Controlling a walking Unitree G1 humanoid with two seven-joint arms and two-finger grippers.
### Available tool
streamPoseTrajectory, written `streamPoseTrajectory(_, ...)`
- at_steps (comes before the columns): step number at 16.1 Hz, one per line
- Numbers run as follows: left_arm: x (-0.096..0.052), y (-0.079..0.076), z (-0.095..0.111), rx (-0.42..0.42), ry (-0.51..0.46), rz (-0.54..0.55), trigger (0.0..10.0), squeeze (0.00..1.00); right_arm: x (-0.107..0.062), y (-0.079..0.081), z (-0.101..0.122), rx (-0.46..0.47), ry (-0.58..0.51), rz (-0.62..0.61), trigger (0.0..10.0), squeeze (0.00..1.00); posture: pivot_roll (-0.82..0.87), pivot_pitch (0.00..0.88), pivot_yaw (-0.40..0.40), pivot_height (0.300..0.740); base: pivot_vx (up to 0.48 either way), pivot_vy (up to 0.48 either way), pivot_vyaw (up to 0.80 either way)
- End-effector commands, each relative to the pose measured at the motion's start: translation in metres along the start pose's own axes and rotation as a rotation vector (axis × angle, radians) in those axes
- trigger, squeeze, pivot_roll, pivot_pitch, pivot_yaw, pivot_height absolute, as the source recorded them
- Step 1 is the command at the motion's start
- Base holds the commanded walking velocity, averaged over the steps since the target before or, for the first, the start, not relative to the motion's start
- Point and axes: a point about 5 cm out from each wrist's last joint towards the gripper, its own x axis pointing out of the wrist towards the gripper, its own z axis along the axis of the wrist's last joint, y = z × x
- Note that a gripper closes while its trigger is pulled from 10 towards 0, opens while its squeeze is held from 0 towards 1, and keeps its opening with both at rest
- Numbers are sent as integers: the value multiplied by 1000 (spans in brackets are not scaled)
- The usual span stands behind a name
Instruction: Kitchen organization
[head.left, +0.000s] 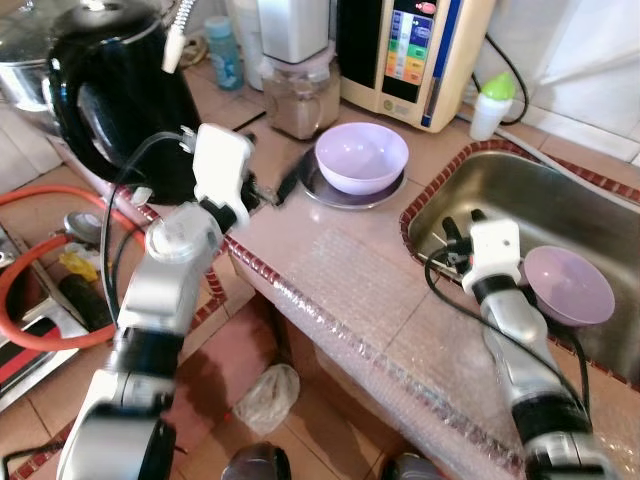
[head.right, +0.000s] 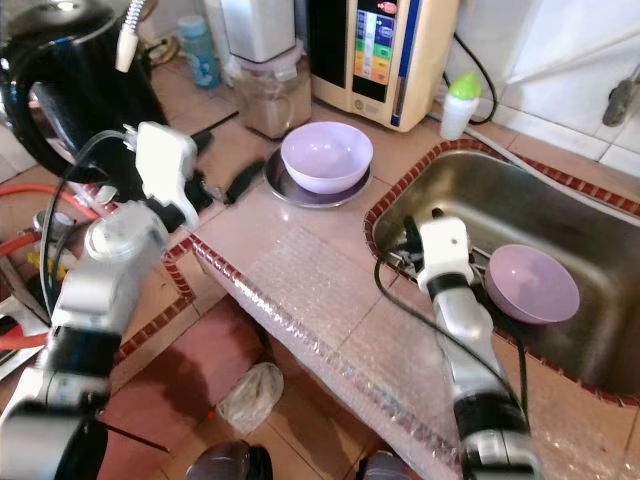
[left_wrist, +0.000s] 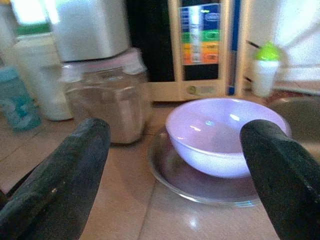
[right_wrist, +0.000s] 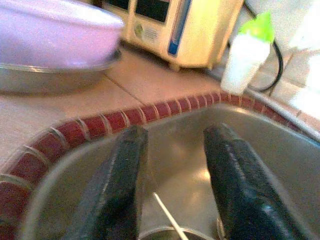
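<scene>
**Two lilac bowls, one on the desk and one in the sink**

Left eye view: a lilac bowl (head.left: 361, 156) sits upright, mouth up, on a round metal plate (head.left: 322, 190) on the tiled desk (head.left: 340, 270), just in front of a glass jar (head.left: 299, 100) and a cream appliance with a coloured panel (head.left: 412, 55). It's round, so no real long axis to speak of. The left end effector (head.left: 268, 190) hangs just beside the plate, pointing at the bowl, not touching it. A big black kettle (head.left: 120, 95) stands behind that arm.

Right eye view: the second lilac bowl (head.right: 531, 283) lies inside the steel sink (head.right: 500, 195), mouth up and tipped a bit. The right end effector (head.right: 412, 240) reaches over the sink's brick-red rim, just beside that bowl but apart from it. A small white bottle with a green cap (head.right: 457, 103) stands on the desk behind the sink.

Left wrist view: both black fingers (left_wrist: 60, 182) are spread wide, released, nothing between them, with the bowl on its plate straight ahead.

Right wrist view: the fingers (right_wrist: 120, 185) sit a modest gap apart, gripping nothing, hanging over the sink basin with the red rim curving past them.
</scene>
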Motion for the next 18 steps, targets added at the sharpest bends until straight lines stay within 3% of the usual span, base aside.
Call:
streamPoseTrajectory(1,5,12,-1,-46,14,63,10000,1000,-14,6,1,22,1,-3,10000,1000,-23,91,113,740,0,0,0)
streamPoseTrajectory(6,26,27,-10,-191,87,154,10000,1000,-55,20,30,50,-80,5,10000,1000,-139,145,136,740,0,0,0)
streamPoseTrajectory(9,39,24,-8,-208,93,135,10000,1000,-72,22,41,34,-58,8,10000,1000,-184,179,139,740,0,0,-167)
streamPoseTrajectory(10,41,23,-7,-209,95,133,10000,545,-75,22,41,38,-40,7,10000,941,-191,187,138,740,0,0,-800)
streamPoseTrajectory(11,45,21,-6,-217,100,127,10000,20,-77,23,41,32,-28,13,10000,894,-193,192,139,740,0,0,-800)
streamPoseTrajectory(12,47,20,-4,-223,98,121,10000,0,-78,23,43,21,-21,23,10000,898,-198,199,141,740,0,0,-800)
streamPoseTrajectory(13,50,18,-4,-219,110,108,10000,0,-78,24,46,24,-18,24,10000,557,-202,212,141,740,0,0,-800)
streamPoseTrajectory(14,51,18,-4,-218,116,104,10000,0,-77,24,49,20,-24,26,10000,365,-204,217,139,740,0,0,0)
streamPoseTrajectory(15,52,19,-4,-212,124,109,10000,0,-77,25,51,16,-22,32,10000,0,-207,221,139,740,0,0,0)
streamPoseTrajectory(18,50,29,-8,-221,149,171,10000,0,-82,26,54,14,5,46,10000,0,-210,232,126,740,0,0,0)
